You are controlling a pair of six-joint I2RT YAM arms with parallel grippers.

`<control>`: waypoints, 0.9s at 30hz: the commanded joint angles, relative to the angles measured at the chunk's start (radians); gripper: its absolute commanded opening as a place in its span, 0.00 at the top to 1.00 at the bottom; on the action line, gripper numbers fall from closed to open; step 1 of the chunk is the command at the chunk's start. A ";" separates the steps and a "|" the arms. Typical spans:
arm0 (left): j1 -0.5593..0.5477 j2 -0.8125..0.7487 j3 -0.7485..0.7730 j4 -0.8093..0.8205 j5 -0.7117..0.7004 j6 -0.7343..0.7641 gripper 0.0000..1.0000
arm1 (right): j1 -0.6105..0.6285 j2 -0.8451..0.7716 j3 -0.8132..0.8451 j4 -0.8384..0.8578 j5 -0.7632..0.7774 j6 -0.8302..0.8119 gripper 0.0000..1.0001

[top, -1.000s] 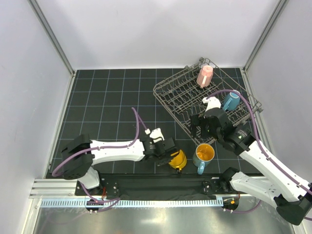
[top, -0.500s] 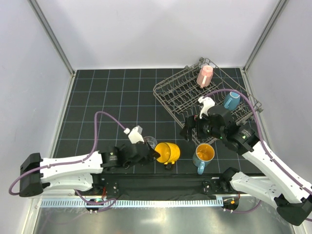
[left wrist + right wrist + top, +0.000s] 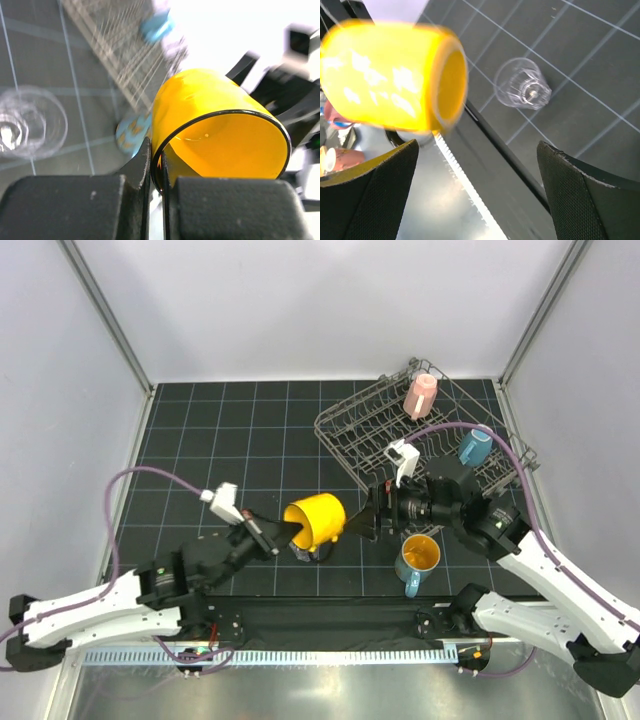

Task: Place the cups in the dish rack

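Black two-finger left gripper [image 3: 284, 532] tight on yellow mug [image 3: 315, 520] rim, centre frame; black right gripper [image 3: 368, 520] wide apart, just right of it.

White panel walls [image 3: 330, 310] stood on three sides, aluminium corner posts [image 3: 105, 315], black grid-lined mat [image 3: 220, 440], brushed metal ledge [image 3: 300, 695] in front, flat even light.

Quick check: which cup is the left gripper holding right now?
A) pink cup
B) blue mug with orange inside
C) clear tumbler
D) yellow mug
D: the left gripper is pinched shut on the rim of the yellow mug, while the clear tumbler stands free on the mat and the pink cup sits in the dish rack.
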 commanded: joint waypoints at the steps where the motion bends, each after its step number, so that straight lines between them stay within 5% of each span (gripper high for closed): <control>1: 0.009 -0.114 0.021 0.113 -0.143 0.091 1.00 | 0.021 -0.029 -0.005 0.119 -0.049 0.050 0.00; 9: 0.009 -0.151 0.073 0.145 -0.189 0.187 1.00 | 0.047 -0.007 -0.051 0.291 -0.167 0.093 0.00; 18: 0.046 0.111 0.162 0.408 -0.074 0.280 0.99 | 0.047 -0.087 -0.065 0.281 -0.031 0.078 0.01; 27: 0.325 0.352 0.281 0.488 0.315 0.133 1.00 | 0.044 -0.176 -0.100 0.112 0.163 0.082 0.01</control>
